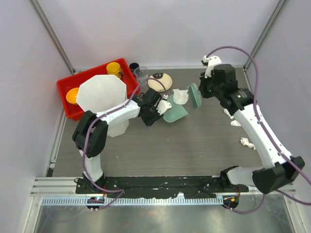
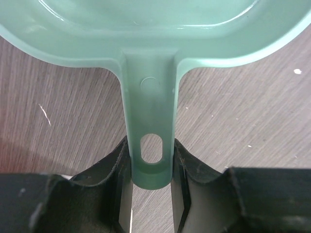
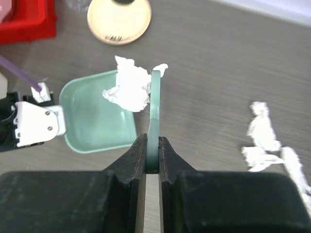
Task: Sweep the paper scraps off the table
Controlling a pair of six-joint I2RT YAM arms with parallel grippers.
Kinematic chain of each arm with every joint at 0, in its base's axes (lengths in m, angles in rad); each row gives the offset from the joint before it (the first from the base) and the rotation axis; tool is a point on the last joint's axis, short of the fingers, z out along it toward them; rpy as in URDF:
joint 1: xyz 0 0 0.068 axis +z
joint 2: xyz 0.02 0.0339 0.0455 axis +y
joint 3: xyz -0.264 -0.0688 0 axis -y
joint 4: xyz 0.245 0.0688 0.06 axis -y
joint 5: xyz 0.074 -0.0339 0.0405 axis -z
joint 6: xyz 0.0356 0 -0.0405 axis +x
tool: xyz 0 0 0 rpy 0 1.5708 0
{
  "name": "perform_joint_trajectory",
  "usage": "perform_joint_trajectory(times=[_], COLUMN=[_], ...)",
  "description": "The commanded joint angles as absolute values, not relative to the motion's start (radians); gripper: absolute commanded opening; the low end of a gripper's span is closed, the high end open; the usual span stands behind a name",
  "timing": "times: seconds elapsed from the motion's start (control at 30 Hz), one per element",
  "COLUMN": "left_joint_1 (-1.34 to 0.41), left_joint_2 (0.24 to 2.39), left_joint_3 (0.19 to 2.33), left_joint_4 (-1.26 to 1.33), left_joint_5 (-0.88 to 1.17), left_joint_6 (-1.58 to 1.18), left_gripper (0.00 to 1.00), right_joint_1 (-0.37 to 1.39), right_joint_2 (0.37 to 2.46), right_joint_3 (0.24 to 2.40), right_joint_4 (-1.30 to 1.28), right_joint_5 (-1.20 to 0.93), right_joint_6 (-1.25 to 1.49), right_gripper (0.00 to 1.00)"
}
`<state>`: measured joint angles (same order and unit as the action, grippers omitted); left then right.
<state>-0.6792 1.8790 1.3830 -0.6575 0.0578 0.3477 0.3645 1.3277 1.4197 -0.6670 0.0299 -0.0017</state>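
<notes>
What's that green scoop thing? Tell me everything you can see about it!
The dustpan is pale mint green, glossy plastic by its look: a shallow rounded tray with a raised rim and a flat handle with an oval hanging hole. It rests on the table, the left end effector pinching its handle. A crumpled paper scrap sits at its open end.

The left wrist view cuts the green dustpan off at its top edge. From the right wrist, the green paddle appears edge-on and hides part of one wad. The paper scraps run past the right edge, and the red tray and cream plate are cropped. Overhead, a white bin at the far-left corner of the counter covers much of the tray.
</notes>
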Motion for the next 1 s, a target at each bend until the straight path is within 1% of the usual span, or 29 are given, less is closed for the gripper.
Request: perform_joint_trajectory(times=[0.0, 0.1, 0.13, 0.27, 0.33, 0.43, 0.5, 0.53, 0.57, 0.63, 0.67, 0.7, 0.77, 0.87, 0.93, 0.97], left_joint_1=[-0.675, -0.675, -0.675, -0.675, -0.675, -0.672, -0.661, -0.660, -0.658, -0.658, -0.658, -0.658, -0.658, -0.658, -0.658, -0.658], left_joint_2=[1.772, 1.758, 1.759, 1.810, 1.841, 1.893, 1.882, 1.872, 1.864, 1.839, 1.833, 1.822, 1.824, 1.861, 1.908, 1.928], left_joint_3=[1.433, 1.445, 1.450, 1.489, 1.531, 1.577, 1.551, 1.536, 1.519, 1.476, 1.461, 1.435, 1.414, 1.411, 1.440, 1.456], left_joint_4=[-0.655, -0.657, -0.657, -0.667, -0.707, -0.785, -0.799, -0.798, -0.796, -0.802, -0.804, -0.807, -0.815, -0.847, -0.887, -0.896], left_joint_5=[0.132, 0.140, 0.140, 0.138, 0.118, 0.060, 0.061, 0.057, 0.045, 0.038, 0.038, 0.040, 0.034, 0.009, 0.009, -0.026], left_joint_6=[0.334, 0.333, 0.334, 0.330, 0.328, 0.325, 0.330, 0.339, 0.342, 0.350, 0.353, 0.354, 0.359, 0.367, 0.373, 0.374], left_gripper=[0.00, 0.00, 0.00, 0.00, 0.00, 0.00, 0.00, 0.00, 0.00, 0.00, 0.00, 0.00, 0.00, 0.00, 0.00, 0.00], right_joint_1=[0.365, 0.365, 0.365, 0.365, 0.365, 0.364, 0.359, 0.333, 0.309, 0.256, 0.221, 0.213, 0.213, 0.222, 0.232, 0.235], right_joint_2=[1.157, 1.092, 1.086, 1.120, 1.146, 1.179, 1.212, 1.265, 1.297, 1.385, 1.472, 1.511, 1.618, 1.716, 1.749, 1.758], right_joint_3=[1.407, 1.361, 1.353, 1.361, 1.371, 1.405, 1.427, 1.430, 1.446, 1.483, 1.523, 1.543, 1.600, 1.644, 1.640, 1.628], right_joint_4=[-0.504, -0.405, -0.387, -0.362, -0.382, -0.435, -0.452, -0.445, -0.439, -0.433, -0.428, -0.401, -0.382, -0.368, -0.368, -0.359], right_joint_5=[0.198, 0.108, 0.025, -0.112, -0.104, 0.062, 0.196, 0.213, 0.212, 0.141, 0.118, 0.101, 0.091, 0.072, 0.072, 0.068], right_joint_6=[-0.041, -0.052, -0.042, -0.002, 0.021, 0.008, -0.042, -0.057, -0.060, -0.051, -0.052, -0.083, -0.145, -0.260, -0.354, -0.382], right_gripper=[0.01, 0.01, 0.01, 0.01, 0.01, 0.01, 0.01, 0.01, 0.01, 0.01, 0.01, 0.01, 0.01, 0.01, 0.01, 0.01])
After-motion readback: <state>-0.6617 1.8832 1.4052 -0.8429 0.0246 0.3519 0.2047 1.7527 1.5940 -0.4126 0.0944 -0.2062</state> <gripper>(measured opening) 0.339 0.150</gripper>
